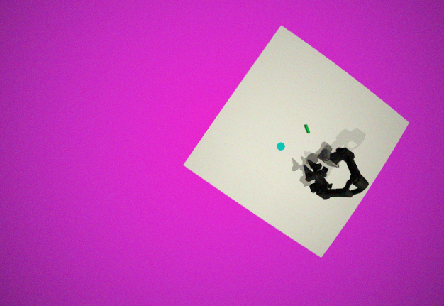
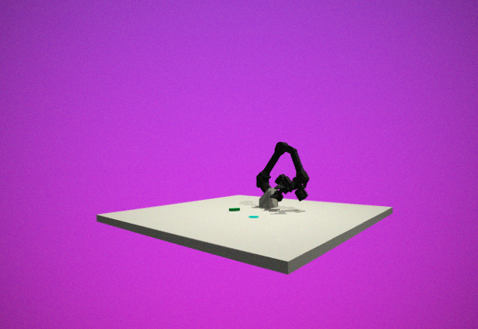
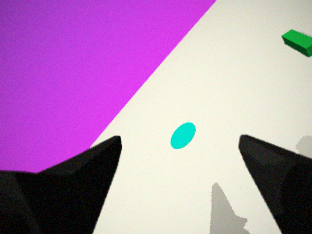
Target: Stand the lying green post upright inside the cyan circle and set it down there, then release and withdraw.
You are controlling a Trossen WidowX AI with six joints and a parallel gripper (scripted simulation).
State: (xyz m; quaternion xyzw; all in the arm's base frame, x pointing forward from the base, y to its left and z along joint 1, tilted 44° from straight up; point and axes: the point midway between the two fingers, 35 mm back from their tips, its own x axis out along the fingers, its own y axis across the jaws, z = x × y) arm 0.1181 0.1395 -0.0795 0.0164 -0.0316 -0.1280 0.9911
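Note:
The green post (image 1: 306, 128) (image 2: 234, 209) (image 3: 299, 41) lies flat on the pale table; its right end is cut off at the upper right edge of the wrist view. The cyan circle (image 1: 280, 146) (image 2: 253, 217) (image 3: 183, 135) is a flat disc on the table, with nothing on it, a short way from the post. My gripper (image 1: 306, 163) (image 3: 179, 141) is open and empty, its fingers wide apart. It is raised above the table, to the side of both the circle and the post. In the wrist view the circle shows beyond and between the fingertips.
The pale square table (image 1: 247, 116) (image 2: 185, 220) has its edges against a magenta background. The black arm (image 1: 354, 167) (image 2: 272, 161) stands near one edge of the table, on a grey base in the exterior view. Its shadows fall on the table beside it.

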